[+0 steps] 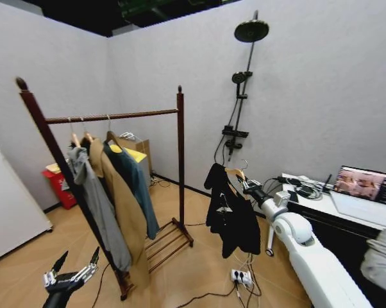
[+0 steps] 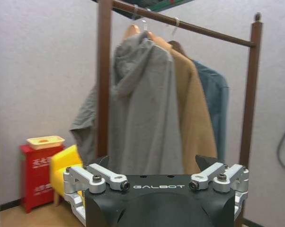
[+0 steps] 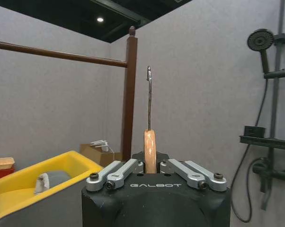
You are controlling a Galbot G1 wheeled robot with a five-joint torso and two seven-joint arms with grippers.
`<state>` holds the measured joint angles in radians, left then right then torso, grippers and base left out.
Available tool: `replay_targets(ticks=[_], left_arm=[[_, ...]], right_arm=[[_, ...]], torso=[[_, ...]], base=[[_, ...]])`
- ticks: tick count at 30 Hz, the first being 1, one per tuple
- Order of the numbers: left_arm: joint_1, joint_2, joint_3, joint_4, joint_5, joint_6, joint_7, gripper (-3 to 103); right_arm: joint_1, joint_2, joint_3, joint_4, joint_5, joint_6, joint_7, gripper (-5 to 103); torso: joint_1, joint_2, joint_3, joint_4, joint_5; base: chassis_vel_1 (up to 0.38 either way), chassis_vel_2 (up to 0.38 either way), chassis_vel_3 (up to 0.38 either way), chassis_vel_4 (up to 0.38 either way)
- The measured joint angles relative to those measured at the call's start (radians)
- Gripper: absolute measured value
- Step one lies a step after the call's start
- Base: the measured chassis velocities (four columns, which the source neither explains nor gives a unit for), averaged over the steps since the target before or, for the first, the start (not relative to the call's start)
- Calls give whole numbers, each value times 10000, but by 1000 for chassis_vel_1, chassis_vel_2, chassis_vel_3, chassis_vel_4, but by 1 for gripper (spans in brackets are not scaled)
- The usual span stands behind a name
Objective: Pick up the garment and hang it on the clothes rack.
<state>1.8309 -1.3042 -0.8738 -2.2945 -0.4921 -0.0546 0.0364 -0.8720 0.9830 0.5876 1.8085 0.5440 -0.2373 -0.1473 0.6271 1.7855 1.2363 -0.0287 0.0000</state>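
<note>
Wood-look floor (image 1: 206,269), plain grey walls, black shower fixture (image 1: 244,83) on the far wall. Nearest: left gripper (image 1: 70,269) low at the robot's left, fingers spread, holding nothing, just short of the rack foot. Its wrist view looks up at the grey hoodie (image 2: 142,109), tan coat (image 2: 197,113) and teal-blue jacket (image 2: 218,109) already on the rail.

Right arm reaches forward on the right; right gripper (image 1: 247,186) is clamped on the light wooden hanger (image 3: 150,151) just below its metal hook (image 3: 149,97), hook upright. Black jacket (image 1: 231,215) hangs from that hanger in mid-air, clear of the floor, small white mark on the front, well apart from the clothes rack (image 1: 180,167) and to the right of its far post. Not on the rail yet.

Power strip (image 1: 241,277) and cables on the floor below the jacket. Behind the rack: red cabinet (image 1: 59,186), yellow armchair (image 3: 48,184), cardboard box (image 3: 99,152).
</note>
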Motion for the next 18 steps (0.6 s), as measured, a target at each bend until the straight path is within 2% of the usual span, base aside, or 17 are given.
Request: replay_targets(ticks=[9,14,18], left_arm=[[0,0,0,0,0,0,0,100],[1,0,0,0,0,0,-1,100],[0,0,0,0,0,0,-2,100]], right_arm=[[-47,0,244,-223,-60,48,-48,10],[-96,24,464,-541,-133,381,-268,10],[-242,44,549,-567,-165,488,-371,10]], torso=[[1,-1,1,0,2],[0,0,0,6,0],[1,0,0,-7,0]], base=[[124,136,131,115],[100,92,80,74],[0,0,0,0]])
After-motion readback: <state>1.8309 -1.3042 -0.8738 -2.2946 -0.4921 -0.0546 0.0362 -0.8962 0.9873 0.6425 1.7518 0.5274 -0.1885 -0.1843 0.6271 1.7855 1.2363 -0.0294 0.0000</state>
